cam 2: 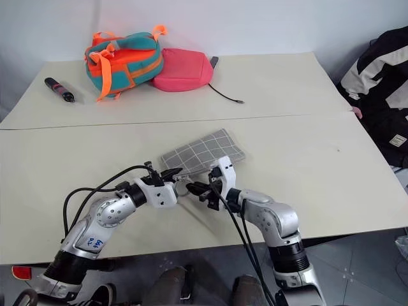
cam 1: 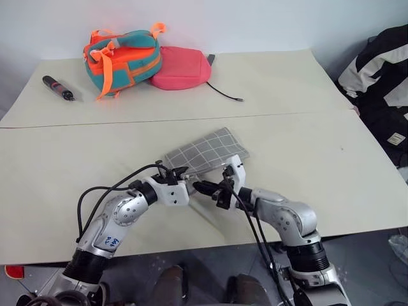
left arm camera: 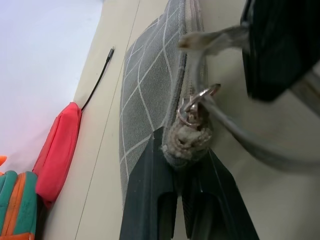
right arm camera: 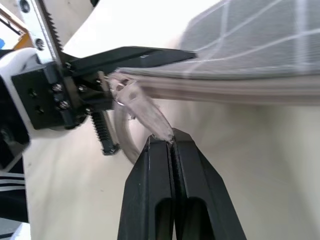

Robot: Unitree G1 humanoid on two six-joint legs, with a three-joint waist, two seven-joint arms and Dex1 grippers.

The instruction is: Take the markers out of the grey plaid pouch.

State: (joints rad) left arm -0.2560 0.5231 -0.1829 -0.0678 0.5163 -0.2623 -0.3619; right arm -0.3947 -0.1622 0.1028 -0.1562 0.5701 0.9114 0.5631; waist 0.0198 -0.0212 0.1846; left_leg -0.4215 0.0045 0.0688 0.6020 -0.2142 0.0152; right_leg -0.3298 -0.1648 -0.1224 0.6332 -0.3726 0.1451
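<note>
1. The grey plaid pouch (cam 1: 205,150) lies flat near the middle of the table (cam 1: 306,159), slanting from its near left corner up to the far right.
2. The left claw (left arm camera: 186,159) is pinching the pouch's near corner; the frayed corner fabric sits between its two black fingers, just beside the metal clip ring (left arm camera: 192,111).
3. The right claw (right arm camera: 169,142) has its fingers pressed together on a pale, translucent pull tab (right arm camera: 142,111) that hangs off the pouch's corner by the zipper edge.
4. The two claws meet tip to tip at that corner, the left one coming in from the left and the right one from the right.
5. On the far left of the table sits a teal-and-orange bag (cam 1: 122,58), with a pink pouch (cam 1: 182,67) touching its right side.
6. A thin black cord (cam 1: 224,92) trails right of the pink pouch.
7. A dark pen-like tool (cam 1: 58,88) lies at the far left, well apart from the grey plaid pouch.
</note>
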